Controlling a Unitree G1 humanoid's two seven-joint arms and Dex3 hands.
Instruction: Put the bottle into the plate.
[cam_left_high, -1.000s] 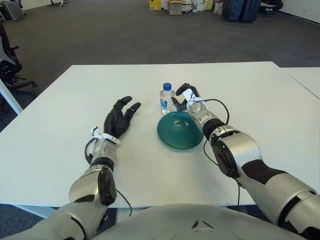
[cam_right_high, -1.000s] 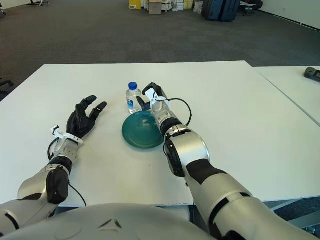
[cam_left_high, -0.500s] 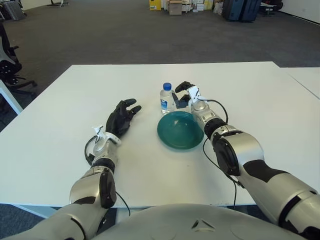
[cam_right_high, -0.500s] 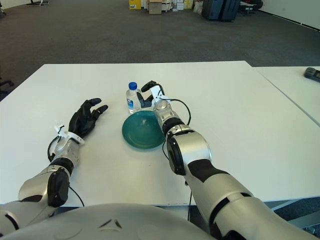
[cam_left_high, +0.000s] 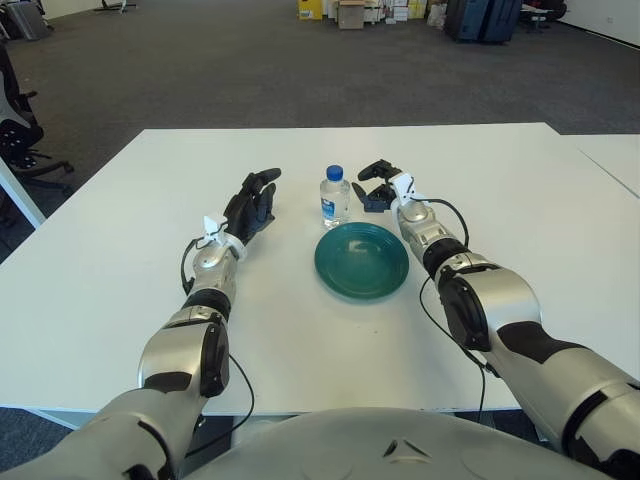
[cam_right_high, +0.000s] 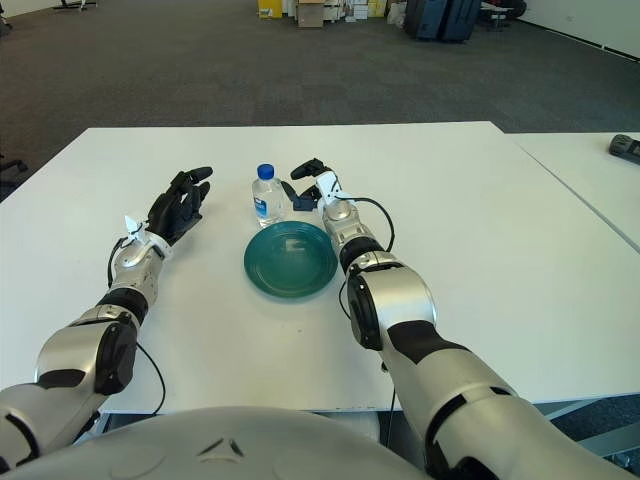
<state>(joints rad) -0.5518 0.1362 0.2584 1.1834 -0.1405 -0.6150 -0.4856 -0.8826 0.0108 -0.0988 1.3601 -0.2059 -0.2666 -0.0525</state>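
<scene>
Reading the scene from my console: the bottle (cam_left_high: 335, 196), clear with a blue cap, stands upright on the white table (cam_left_high: 520, 190), just beyond the far rim of the green plate (cam_left_high: 361, 260) and not inside it. The plate holds nothing. So I judge the task barely begun: nothing is grasped, nothing lifted, and the whole carry and set-down remain. The right hand (cam_left_high: 381, 185) shows just beside the bottle on its right, fingers spread and curved toward it, with a visible gap between fingertips and bottle; it holds nothing. The left hand (cam_left_high: 251, 206) shows to the left of the bottle, well clear of it, fingers loosely extended and empty; it does not touch the table. What is left, as I see it: close the right hand on the bottle, raise it over the near rim, lower it onto the plate's floor, release. Comparing eyes: the right eye view shows a dark object (cam_right_high: 624, 146) on a neighbouring table at the far right edge, which the left eye view cuts off. The left eye view alone catches an office chair (cam_left_high: 18, 130) at its left edge.
</scene>
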